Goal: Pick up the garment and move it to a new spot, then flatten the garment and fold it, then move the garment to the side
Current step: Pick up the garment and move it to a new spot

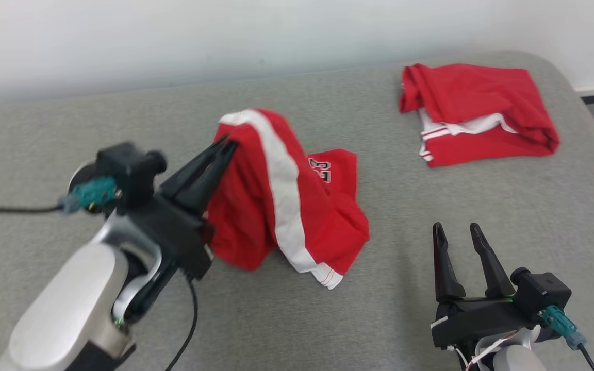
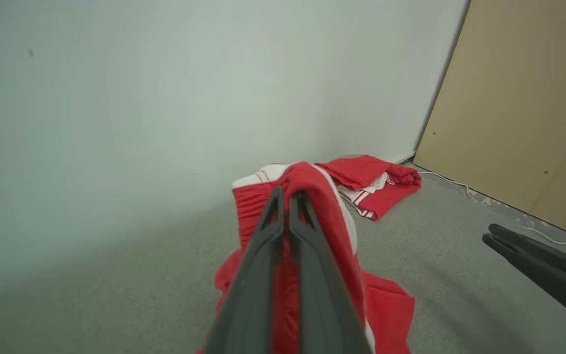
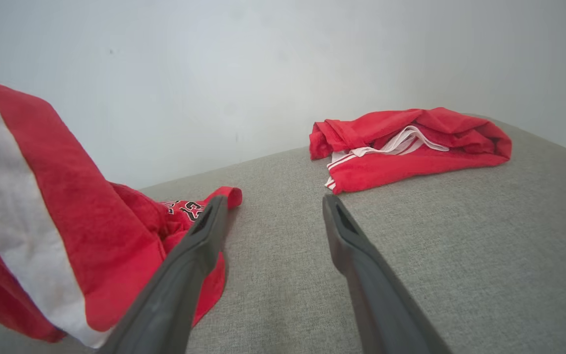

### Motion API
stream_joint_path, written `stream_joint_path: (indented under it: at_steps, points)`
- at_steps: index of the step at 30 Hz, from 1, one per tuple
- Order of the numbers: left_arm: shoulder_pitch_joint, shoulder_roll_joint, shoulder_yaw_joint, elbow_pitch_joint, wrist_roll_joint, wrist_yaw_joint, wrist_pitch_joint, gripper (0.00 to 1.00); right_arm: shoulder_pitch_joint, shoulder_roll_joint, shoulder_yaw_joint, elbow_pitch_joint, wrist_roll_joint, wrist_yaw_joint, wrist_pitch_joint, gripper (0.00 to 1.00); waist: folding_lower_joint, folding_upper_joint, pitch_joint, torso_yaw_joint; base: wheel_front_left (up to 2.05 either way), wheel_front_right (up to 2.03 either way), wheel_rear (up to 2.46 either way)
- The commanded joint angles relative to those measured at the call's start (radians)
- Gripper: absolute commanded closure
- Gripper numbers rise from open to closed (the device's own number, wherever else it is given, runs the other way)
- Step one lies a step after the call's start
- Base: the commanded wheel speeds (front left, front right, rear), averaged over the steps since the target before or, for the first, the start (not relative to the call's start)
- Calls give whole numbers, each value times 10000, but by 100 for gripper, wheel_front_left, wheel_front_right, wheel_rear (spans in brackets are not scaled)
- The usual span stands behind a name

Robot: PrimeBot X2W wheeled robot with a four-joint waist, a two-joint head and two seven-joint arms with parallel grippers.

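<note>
The left gripper (image 1: 229, 143) has its fingers pressed together on a fold of the red garment (image 1: 276, 206), pinching it near the top of the broad white stripe. The cloth is raised into a peak at the fingertips, and the rest hangs down and trails on the grey worktop (image 1: 534, 206). A flap printed with the number 23 lies flat at about 3 o'clock from that peak. In the left wrist view the two fingers (image 2: 270, 231) lie nearly parallel, with red fabric caught between them.

The right gripper (image 1: 456, 229) sits at about 4 o'clock from the garment, well apart from it. Its fingers are spread and grip nothing, and they point toward 12 o'clock.

A second red garment (image 1: 477, 111) with white trim lies folded at about 2 o'clock from the held one, near the worktop's far right corner. A pale wall (image 1: 173, 41) runs behind the far edge.
</note>
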Motion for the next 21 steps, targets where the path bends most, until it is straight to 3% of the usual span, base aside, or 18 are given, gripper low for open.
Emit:
stream_joint_path:
  at_steps: [1, 11, 16, 21]
  points:
    - [461, 117, 82, 8, -35, 91, -288, 100, -64, 6, 6, 26, -101, -8, -5, 0, -1, 0, 47, 363, 0, 0, 0]
    - [2341, 397, 171, 824, 174, 587, -1694, 100, -136, 6, -21, 111, -252, -8, -5, 0, -1, 0, 39, 1055, 0, 0, 0]
    - [2971, 206, 242, 1279, 55, 841, -2283, 100, -110, 4, 30, 154, -262, -8, -5, 0, -1, 0, 4, 1187, 0, 0, 0]
    - [3428, -47, 143, 1735, -197, 764, -2645, 100, -76, 4, -12, 168, -290, -8, -5, 0, -1, 0, 9, 1278, 0, 0, 0]
